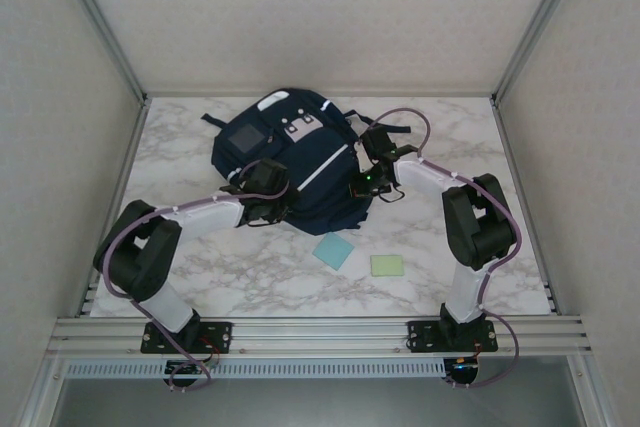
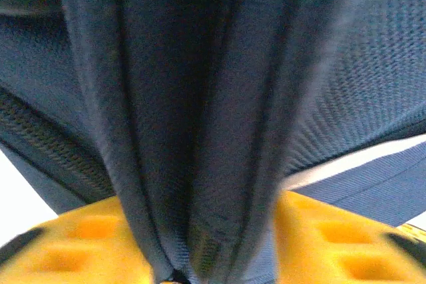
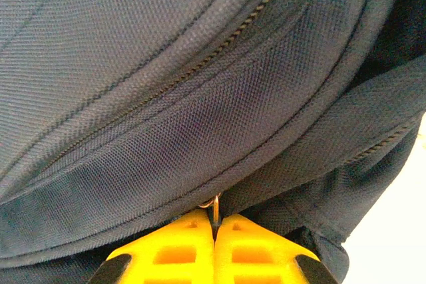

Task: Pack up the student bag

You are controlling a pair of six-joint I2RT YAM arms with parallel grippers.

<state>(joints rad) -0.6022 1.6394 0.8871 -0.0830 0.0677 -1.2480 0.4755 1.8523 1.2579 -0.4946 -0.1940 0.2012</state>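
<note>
Marble tabletop [image 1: 250, 277], opening stage: my left gripper [image 2: 200, 254] pinches a fold of the bag [image 1: 290, 147], my right gripper [image 3: 214, 231] clamps its zipper pull [image 3: 214, 205]; next, probably a steady drag along the zip.

On table [image 1: 200, 267], student bag [image 1: 305, 162]; before it, left card [image 1: 333, 250] beside right card [image 1: 386, 265].

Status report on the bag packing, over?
Left tool clamped on student bag fold. Right tool shut on zipper pull. Blue square, green square on table, outside bag.
</note>
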